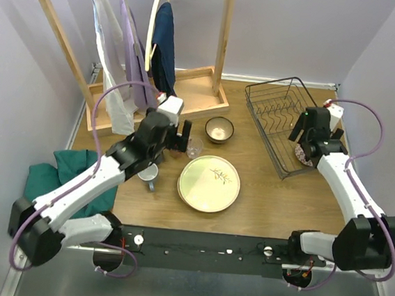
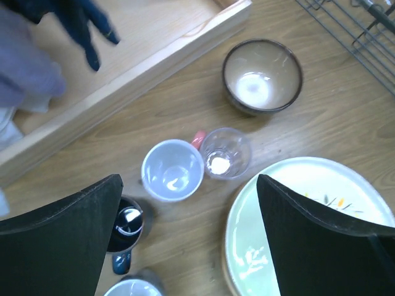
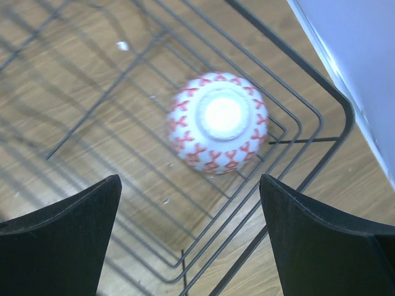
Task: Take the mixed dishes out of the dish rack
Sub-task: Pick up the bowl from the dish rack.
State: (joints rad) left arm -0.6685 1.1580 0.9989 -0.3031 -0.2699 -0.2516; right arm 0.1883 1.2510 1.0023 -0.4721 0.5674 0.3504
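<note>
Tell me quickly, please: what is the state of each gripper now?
Left gripper: open, holding nothing.
Right gripper: open, holding nothing; the patterned bowl lies below it, not grasped.

A wooden clothes rack [image 1: 224, 38] stands at the back left of the surface [image 1: 263, 196]. A white garment [image 1: 109, 48], a lavender one [image 1: 132, 61] and a navy one [image 1: 165, 47] hang from it. A green cloth [image 1: 59, 170] lies crumpled at the left edge.

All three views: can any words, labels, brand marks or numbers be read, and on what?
No readable text in any view.
The plate carries only a twig drawing, no letters.
The bowl in the rack shows red crosses, a pattern and not writing.
</note>
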